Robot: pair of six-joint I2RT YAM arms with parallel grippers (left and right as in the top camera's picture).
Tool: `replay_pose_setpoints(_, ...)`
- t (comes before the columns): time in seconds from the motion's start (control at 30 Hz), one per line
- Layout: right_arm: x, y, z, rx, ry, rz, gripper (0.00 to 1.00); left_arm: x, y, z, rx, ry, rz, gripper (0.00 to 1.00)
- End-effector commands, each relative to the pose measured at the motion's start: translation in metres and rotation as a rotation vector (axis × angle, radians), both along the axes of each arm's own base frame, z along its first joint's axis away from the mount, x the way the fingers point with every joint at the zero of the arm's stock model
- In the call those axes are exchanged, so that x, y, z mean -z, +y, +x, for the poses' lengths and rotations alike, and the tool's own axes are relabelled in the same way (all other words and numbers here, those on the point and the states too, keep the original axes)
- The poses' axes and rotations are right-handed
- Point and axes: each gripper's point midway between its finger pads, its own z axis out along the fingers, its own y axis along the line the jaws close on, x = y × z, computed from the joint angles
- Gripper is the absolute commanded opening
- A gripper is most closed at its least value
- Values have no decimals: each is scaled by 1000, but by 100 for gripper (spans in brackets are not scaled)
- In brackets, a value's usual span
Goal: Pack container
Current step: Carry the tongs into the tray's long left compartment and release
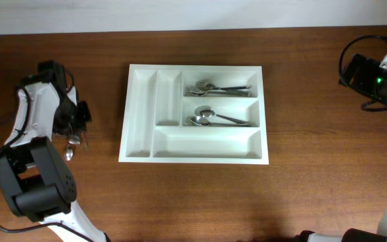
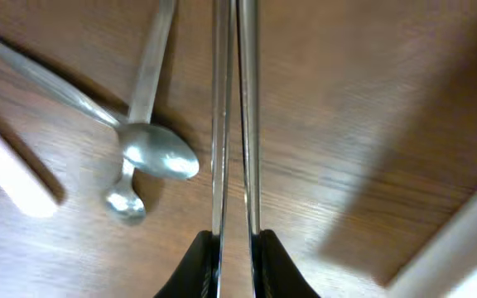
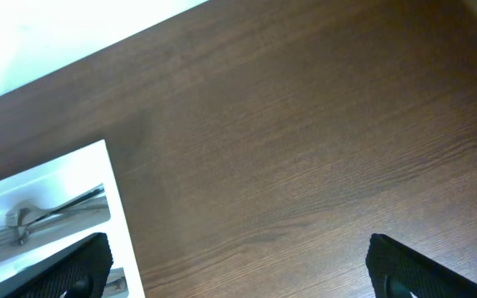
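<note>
Inside the container [image 1: 142, 111], forks [image 1: 213, 89], spoons [image 1: 210, 118]

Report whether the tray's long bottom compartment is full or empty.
Empty: the long bottom compartment of the white rectangular plastic cutlery tray shows only bare white floor; metal forks and spoons lie in the two compartments above.

One white container [image 1: 136, 153] sits on one worktop [image 1: 314, 188]. It has five compartments [image 1: 207, 142]: two narrow upright ones and three long horizontal ones. One horizontal compartment holds forks [image 1: 215, 88], at least two, though the exact number is unclear. Another holds two spoons [image 1: 210, 117]. Two loose spoons [image 2: 157, 157], one larger and one smaller, lie on the wood. Two slim metal handles [image 2: 220, 124] run side by side, their ends out of view. One white piece [image 2: 11, 178] lies nearby. There are two grippers: the left gripper [image 2: 235, 257] and the right gripper [image 3: 237, 265].
</note>
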Motion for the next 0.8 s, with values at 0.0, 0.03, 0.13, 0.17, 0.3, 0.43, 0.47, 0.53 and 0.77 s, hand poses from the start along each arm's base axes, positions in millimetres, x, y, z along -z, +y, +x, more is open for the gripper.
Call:
replay_pose_setpoints(0.0,2,-1,0,6,2,12,99,-29,-12,21,125,-65,7,2)
replay_pose_setpoints(0.03,2,-1,0,6,2,12,99,-37,-18,26,171,-81,7,2)
replay_pose_setpoints(0.13,2,-1,0,7,2,13,99,-63,-46,47,373,-157,-1,2)
replay_pose_setpoints(0.17,2,-1,0,6,2,12,99,-71,-56,54,452,-184,12,2)
replay_pose_setpoints(0.3,2,-1,0,6,2,13,99,-95,-100,74,745,-263,56,2)
replay_pose_setpoints(0.43,2,-1,0,7,2,13,98,-100,-141,80,812,-306,53,2)
replay_pose_setpoints(0.47,2,-1,0,6,2,12,99,-99,-149,79,773,-306,40,2)
replay_pose_setpoints(0.53,2,-1,0,6,2,12,99,-97,-160,76,700,-299,17,2)
replay_pose_setpoints(0.77,2,-1,0,6,2,13,99,-89,-174,58,595,-234,-17,2)
